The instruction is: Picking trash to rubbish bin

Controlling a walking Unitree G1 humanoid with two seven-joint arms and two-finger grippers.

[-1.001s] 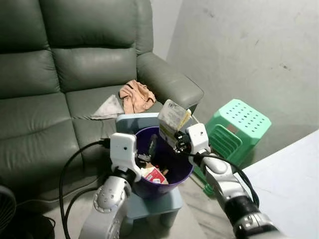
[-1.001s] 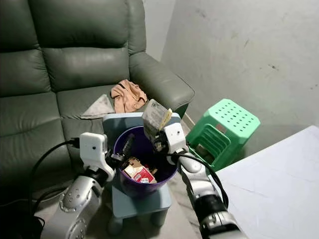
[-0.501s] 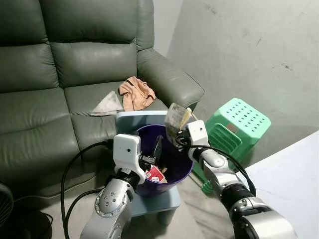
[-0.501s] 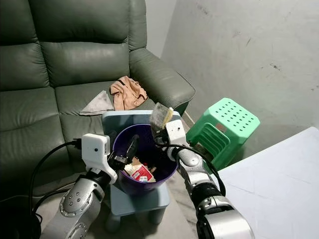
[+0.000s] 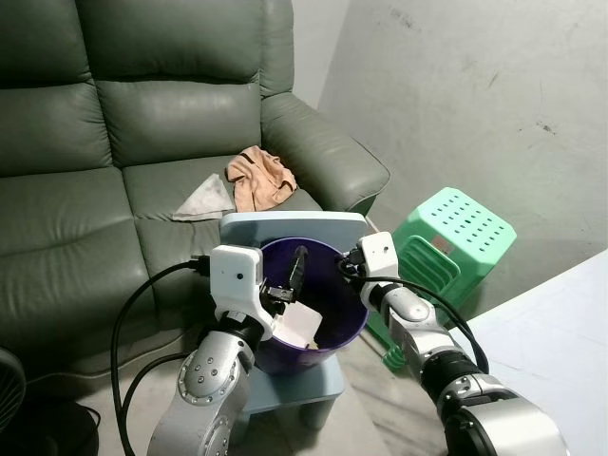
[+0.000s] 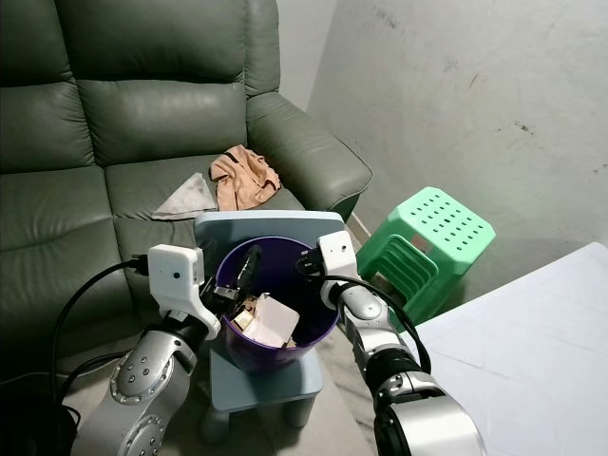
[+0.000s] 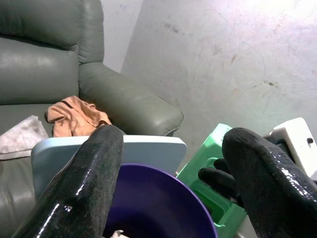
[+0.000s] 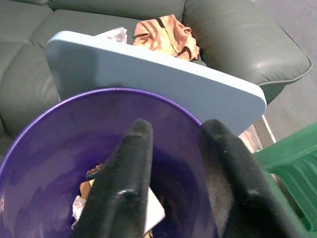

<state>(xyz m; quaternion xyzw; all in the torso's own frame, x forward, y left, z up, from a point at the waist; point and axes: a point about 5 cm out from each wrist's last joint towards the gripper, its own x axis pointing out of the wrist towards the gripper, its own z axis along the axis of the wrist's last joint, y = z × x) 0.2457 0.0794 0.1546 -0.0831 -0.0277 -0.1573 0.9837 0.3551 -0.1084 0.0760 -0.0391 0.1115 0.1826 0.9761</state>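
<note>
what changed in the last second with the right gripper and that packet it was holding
The right gripper let go of the packet, which dropped into the purple bin and now lies on the other trash. The gripper's fingers now stand open and empty over the bin's rim. The left gripper stayed at the bin's left edge, and the cloths on the sofa and the green stool kept their places.

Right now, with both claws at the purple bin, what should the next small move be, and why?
Probably lift the right claw up and clear of the purple bin. Its fingers stand open over the bin with nothing between them, and a pale carton lies inside on other trash, so the drop looks done. The left claw also hovers open at the rim.
</note>
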